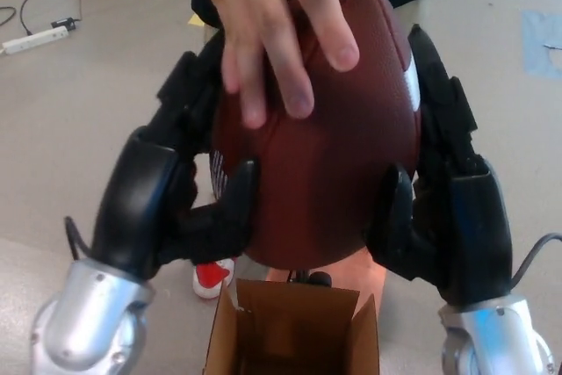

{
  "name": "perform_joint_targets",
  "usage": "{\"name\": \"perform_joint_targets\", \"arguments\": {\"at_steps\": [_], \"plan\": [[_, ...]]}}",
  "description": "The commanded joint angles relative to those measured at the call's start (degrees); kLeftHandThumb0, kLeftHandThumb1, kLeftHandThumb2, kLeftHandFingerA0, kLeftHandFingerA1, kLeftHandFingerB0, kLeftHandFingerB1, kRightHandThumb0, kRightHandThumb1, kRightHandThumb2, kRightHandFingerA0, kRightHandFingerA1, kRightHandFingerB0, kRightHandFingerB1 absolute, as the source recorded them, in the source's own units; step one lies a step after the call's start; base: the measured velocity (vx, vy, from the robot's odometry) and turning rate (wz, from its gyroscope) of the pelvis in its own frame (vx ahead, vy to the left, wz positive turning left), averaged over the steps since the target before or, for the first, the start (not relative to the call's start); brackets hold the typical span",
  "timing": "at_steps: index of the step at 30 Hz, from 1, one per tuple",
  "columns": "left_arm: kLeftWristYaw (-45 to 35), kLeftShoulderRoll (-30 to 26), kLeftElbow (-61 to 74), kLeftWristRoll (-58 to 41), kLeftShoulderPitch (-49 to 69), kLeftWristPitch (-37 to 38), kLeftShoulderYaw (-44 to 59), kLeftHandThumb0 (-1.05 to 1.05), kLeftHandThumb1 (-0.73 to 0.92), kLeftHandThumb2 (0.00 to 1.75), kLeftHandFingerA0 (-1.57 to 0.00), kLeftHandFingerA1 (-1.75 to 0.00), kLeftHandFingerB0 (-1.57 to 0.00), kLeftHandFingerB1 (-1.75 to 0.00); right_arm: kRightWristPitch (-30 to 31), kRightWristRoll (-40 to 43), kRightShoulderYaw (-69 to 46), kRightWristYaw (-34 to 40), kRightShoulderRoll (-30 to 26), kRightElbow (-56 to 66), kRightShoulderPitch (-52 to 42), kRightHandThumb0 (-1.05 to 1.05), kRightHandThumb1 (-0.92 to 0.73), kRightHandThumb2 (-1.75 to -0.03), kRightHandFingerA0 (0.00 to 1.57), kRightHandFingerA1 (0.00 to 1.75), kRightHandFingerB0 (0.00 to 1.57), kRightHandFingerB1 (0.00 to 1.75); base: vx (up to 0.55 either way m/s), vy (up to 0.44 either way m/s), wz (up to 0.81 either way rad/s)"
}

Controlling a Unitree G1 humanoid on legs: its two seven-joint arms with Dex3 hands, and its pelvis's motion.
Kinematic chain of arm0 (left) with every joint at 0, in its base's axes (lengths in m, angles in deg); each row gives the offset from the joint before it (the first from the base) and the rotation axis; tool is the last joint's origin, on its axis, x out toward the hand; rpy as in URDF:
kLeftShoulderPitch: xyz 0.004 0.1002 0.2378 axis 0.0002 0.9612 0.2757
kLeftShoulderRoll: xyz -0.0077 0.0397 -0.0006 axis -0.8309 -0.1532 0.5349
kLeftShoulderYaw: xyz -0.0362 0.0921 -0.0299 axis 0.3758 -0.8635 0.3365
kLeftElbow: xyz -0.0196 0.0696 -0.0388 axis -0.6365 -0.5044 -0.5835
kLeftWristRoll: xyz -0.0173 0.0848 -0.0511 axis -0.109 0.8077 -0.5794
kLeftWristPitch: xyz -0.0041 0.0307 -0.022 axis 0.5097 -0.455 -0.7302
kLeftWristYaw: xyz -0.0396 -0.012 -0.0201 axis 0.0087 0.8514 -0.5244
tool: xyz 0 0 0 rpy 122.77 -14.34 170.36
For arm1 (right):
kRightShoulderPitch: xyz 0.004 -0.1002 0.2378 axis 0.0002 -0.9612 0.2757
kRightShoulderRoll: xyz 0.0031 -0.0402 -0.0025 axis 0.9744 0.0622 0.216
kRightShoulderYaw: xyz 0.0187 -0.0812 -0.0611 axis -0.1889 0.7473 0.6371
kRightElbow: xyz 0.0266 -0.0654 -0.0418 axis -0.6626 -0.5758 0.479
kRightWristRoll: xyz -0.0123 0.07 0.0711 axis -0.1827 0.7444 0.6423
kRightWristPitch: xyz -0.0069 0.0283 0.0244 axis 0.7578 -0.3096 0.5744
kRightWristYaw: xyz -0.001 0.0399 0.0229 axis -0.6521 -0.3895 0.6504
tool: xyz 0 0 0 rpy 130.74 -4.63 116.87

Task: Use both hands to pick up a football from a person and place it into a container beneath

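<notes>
A brown football (338, 160) with a white stripe hangs upright in the middle of the head view. A person's hand (277, 24) grips its top from above. My left hand (180, 186) presses against the ball's left side, thumb under its lower left. My right hand (439, 195) clasps the right side, thumb against the lower right. Both hands are shut on the ball. Right below it stands an open cardboard box (294, 327), its flaps up.
The person stands just behind the box; one red and white shoe (211, 277) shows beside my left thumb. A white power strip (33, 39) with cables lies on the floor at the far left. Blue tape (542, 41) marks the floor at right.
</notes>
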Motion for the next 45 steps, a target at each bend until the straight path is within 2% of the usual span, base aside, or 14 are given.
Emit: {"name": "perform_joint_targets", "arguments": {"at_steps": [1,4,5,6,9,14,16,19,23,30,42,43,44,45], "plan": [[1.0,2.1,-1.7,4.7,-1.7,0.7,-6.4,-0.79,0.89,0.67,-0.02,-0.22,-0.08,-0.24,0.7,-4.3,4.2,-0.7,0.7,-1.0,2.6,-0.79,-0.92,-0.75,0.0,0.21,0.0,0.1,0.0,0.0,0.0],[3.5,3.4,-3.0,6.6,-1.4,2.2,-8.1,-0.79,0.9,0.67,-0.01,-0.22,-0.07,-0.23,0.5,-4.7,4.7,0.7,1.2,-1.9,2.7,-0.8,-0.92,-0.75,0.0,0.25,0.0,0.11,0.0,0.0,0.0],[4.1,4.0,-3.7,6.6,-1.2,2.3,-8.3,-0.73,0.69,1.07,0.0,-0.23,-0.05,-0.27,0.8,-4.4,4.6,0.9,1.3,-2.2,2.6,-0.91,-0.88,-1.19,0.0,0.15,0.0,0.08,0.0,0.0,0.0],[4.8,4.7,-4.5,6.4,-0.9,2.2,-8.5,-0.79,0.72,1.08,0.0,-0.17,-0.14,-0.24,1.4,-3.7,4.5,0.9,1.3,-2.6,2.5,-0.92,-0.87,-1.19,0.0,0.14,0.0,0.08,0.0,0.0,0.0],[5.6,5.1,-5.4,6.5,-0.8,1.9,-8.6,-0.81,0.73,1.09,0.0,-0.16,-0.11,-0.22,1.6,-3.1,4.4,1.3,1.2,-3.6,2.7,-0.91,-0.87,-1.18,0.0,0.16,0.0,0.08,0.0,0.0,0.0],[6.0,5.4,-9.6,6.0,-1.1,3.7,-7.7,-0.77,0.71,1.07,0.0,-0.21,-0.08,-0.26,0.0,-2.0,3.6,1.8,1.0,-7.8,3.1,-0.9,-0.87,-1.17,0.01,0.17,0.0,0.07,0.0,0.0,0.0],[5.9,5.6,-11.7,5.4,-1.4,4.9,-7.3,-0.82,0.74,1.08,0.0,-0.15,-0.14,-0.23,-1.0,-1.8,3.2,2.0,0.8,-9.8,3.6,-0.89,-0.87,-1.17,0.0,0.15,0.0,0.07,0.0,0.0,0.0],[5.4,6.1,-16.0,3.9,-2.5,6.1,-6.2,-0.84,0.77,1.08,-0.02,-0.14,-0.03,-0.17,-2.1,-1.8,2.1,2.4,0.4,-14.0,5.0,-0.83,-0.84,-1.17,0.0,0.15,0.0,0.12,0.0,0.0,0.0],[4.3,6.2,-20.8,2.3,-5.1,7.3,-4.6,-0.87,0.77,1.06,-0.05,-0.12,-0.1,-0.18,-3.1,-1.3,0.5,2.3,-0.2,-18.6,8.0,-0.82,-0.83,-1.17,0.0,0.15,0.0,0.13,0.0,0.0,0.0],[3.3,6.3,-26.8,0.4,-8.5,8.9,-2.5,-0.79,0.73,1.06,0.0,-0.17,-0.08,-0.22,-5.4,0.6,-1.1,1.1,-0.6,-24.9,11.9,-0.81,-0.84,-1.16,0.0,0.13,0.0,0.13,0.0,0.0,0.0],[2.3,6.4,-35.9,-0.8,-15.2,9.4,0.7,-0.77,0.73,1.08,0.0,-0.18,-0.04,-0.21,-3.8,0.5,-3.5,1.1,-1.1,-33.2,19.0,-0.84,-0.88,-1.18,0.0,0.11,0.0,0.1,0.0,0.0,0.0],[2.2,6.4,-36.6,-0.8,-15.7,9.5,0.8,-0.81,0.73,0.96,0.0,-0.12,-0.03,-0.18,-3.6,0.3,-3.7,1.3,-1.2,-33.7,19.5,-0.82,-0.87,-1.18,0.0,0.13,0.0,0.12,0.0,0.0,0.0],[2.1,6.5,-37.0,-0.8,-16.0,9.6,0.9,-0.81,0.73,0.96,0.0,-0.12,-0.03,-0.18,-3.6,0.1,-3.8,1.4,-1.2,-33.9,19.8,-0.82,-0.87,-1.18,0.0,0.13,0.0,0.12,0.0,0.0,0.0],[2.2,6.6,-37.3,-0.8,-16.2,9.5,1.0,-0.75,0.91,0.68,0.0,-0.12,0.0,-0.21,-3.6,0.2,-3.9,1.4,-1.2,-34.4,20.0,-0.79,-0.86,-1.18,0.0,0.15,0.0,0.14,0.0,0.0,0.0]]}}
